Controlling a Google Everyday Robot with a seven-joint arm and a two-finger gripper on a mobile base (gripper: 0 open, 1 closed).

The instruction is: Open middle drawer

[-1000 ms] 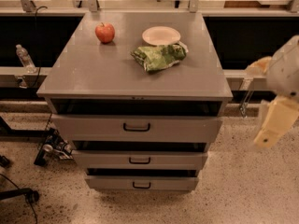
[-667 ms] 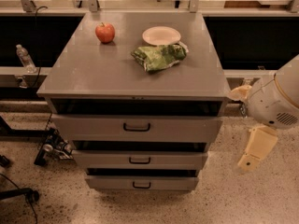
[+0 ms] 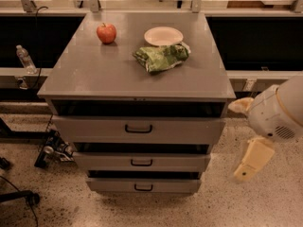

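Grey metal middle drawer (image 3: 141, 162), hand (image 3: 251, 162) to right

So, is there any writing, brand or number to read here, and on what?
No text is readable.
Green bag: print too blurred.
Bottle: label too small.
Middle drawer: no marking shows.
Hand, low to the right of the cabinet: no marking shows.
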